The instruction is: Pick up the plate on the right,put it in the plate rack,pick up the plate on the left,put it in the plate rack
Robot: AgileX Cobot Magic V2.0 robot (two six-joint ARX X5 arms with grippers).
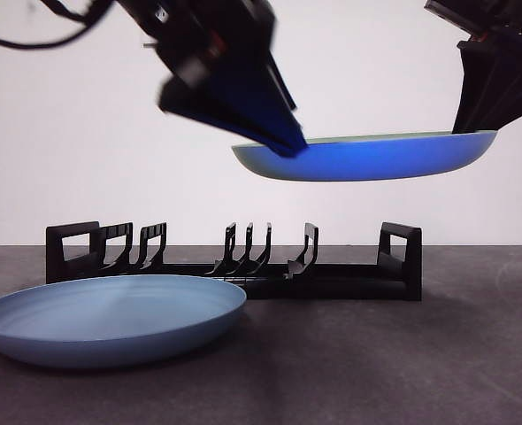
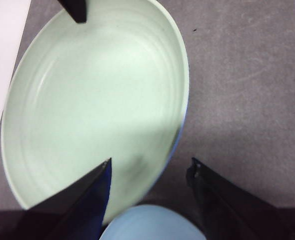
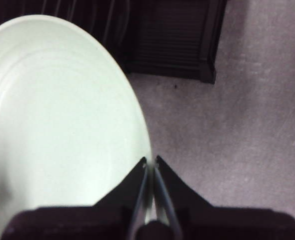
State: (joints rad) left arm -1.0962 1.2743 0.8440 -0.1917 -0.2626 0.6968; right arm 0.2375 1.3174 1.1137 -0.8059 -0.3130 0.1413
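step: the held plate hangs level in the air above the rack, gripped at its right rim; I judge this a handover or regrasp before it goes into a slot.
how to do it well: the plate must end up on edge between two prongs, so tip it upright before lowering; bring the left arm's grip onto the near rim squarely before the right lets go, or the plate may swing.
right gripper: jaws pressed together on the plate's rim, pinching it; the pale green inside of the plate fills the left half of that view.
left gripper: jaws spread wide, one over the plate's inside, the other beyond the rim, so they straddle the edge; whether they touch it I cannot tell.
second plate: lies flat on the table, left front of the rack, untouched.
rack slots: all prongs stand bare.
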